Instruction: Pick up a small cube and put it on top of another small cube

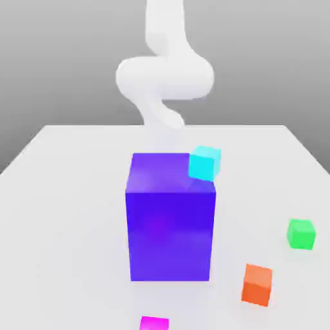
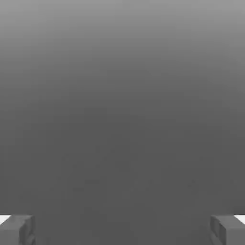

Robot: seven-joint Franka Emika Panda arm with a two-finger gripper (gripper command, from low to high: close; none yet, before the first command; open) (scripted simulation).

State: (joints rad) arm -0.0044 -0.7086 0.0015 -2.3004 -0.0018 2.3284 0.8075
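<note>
The small magenta cube lies on the white table at the very front edge of the exterior view, partly cut off. The orange cube rests on the table to its right, a little further back. My white arm curls down at the back, and its lower end passes behind a tall blue-violet block. In the hand view my gripper is open. Its two grey fingertips stand wide apart with nothing between them, facing plain grey background.
The tall blue-violet block stands mid-table between the arm and both small cubes. A cyan cube sits by the block's upper right corner. A green cube lies at the exterior view's right. The white table spreads wide to the left.
</note>
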